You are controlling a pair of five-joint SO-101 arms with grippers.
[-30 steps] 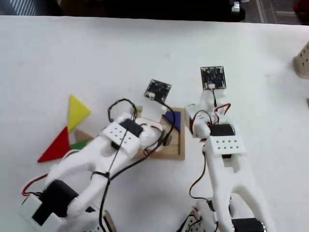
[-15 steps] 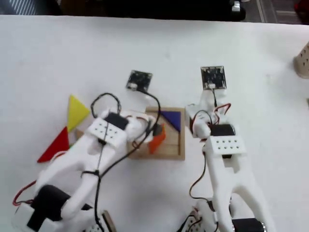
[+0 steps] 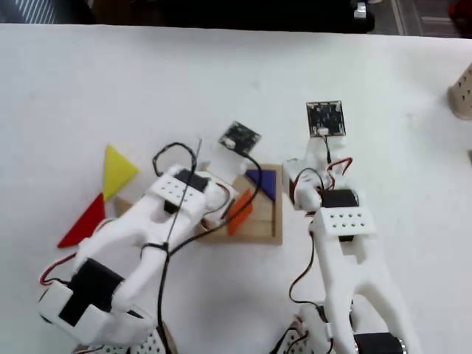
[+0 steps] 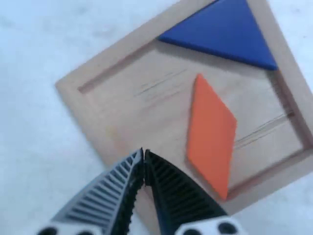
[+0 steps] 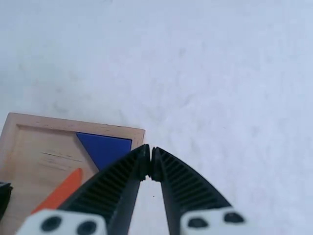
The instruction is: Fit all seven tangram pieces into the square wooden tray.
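Observation:
The square wooden tray lies at the table's middle. In it are a blue triangle in one corner and an orange parallelogram flat on the floor. My left gripper is shut and empty, hovering above the tray beside the orange parallelogram, with the blue triangle beyond. My right gripper is shut on nothing, over the white table just off the tray's corner near the blue triangle. A yellow triangle and a red triangle lie to the left.
The left arm covers the tray's left part and the table beside it. The right arm stands right of the tray. A tan piece peeks out below the yellow triangle. A beige perforated object sits at the far right edge.
The left arm swung left, uncovering the orange parallelogram lying in the tray, then swung back right over the tray. The right arm has kept still.

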